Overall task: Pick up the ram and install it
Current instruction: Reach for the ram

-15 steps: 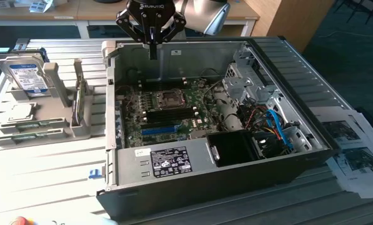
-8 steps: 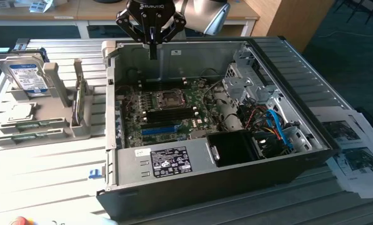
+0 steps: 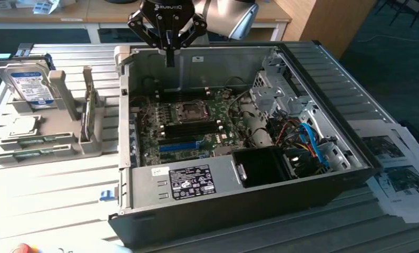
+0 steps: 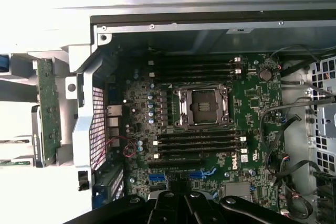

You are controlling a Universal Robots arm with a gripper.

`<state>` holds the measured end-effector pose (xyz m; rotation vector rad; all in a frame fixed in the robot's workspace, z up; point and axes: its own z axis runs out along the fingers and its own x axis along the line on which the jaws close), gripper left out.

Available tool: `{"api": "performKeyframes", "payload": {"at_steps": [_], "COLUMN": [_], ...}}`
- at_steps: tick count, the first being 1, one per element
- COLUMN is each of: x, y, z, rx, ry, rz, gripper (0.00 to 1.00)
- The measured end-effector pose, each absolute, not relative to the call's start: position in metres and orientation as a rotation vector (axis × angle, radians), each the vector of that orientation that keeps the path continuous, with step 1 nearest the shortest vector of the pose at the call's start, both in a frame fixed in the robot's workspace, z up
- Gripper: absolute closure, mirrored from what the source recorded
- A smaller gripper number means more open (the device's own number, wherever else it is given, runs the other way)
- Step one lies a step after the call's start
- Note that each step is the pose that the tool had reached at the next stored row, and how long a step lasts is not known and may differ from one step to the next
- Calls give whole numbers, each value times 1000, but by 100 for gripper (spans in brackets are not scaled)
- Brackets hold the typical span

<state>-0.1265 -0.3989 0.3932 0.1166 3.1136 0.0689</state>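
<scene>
One closed tool (image 3: 169, 55) over case (image 3: 230, 211); wrist: motherboard (image 4: 48, 108) face-on.

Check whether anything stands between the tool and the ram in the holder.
The computer case's side wall lies between the shut, empty tool, hanging over the case, and the ram standing on edge in the grey holder outside. The tool looks higher than that wall's rim.

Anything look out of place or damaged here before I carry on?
Nothing stands out. The motherboard looks intact, its memory slots bare. The ram sits in the grey holder beside the case, and the shut gripper hangs empty above the case.
</scene>
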Motion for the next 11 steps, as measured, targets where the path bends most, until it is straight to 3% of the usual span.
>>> {"api": "performKeyframes", "payload": {"at_steps": [11], "x": [-145], "y": [-399], "z": [393], "rx": [117], "ry": [3114], "rz": [69], "gripper": [90]}}
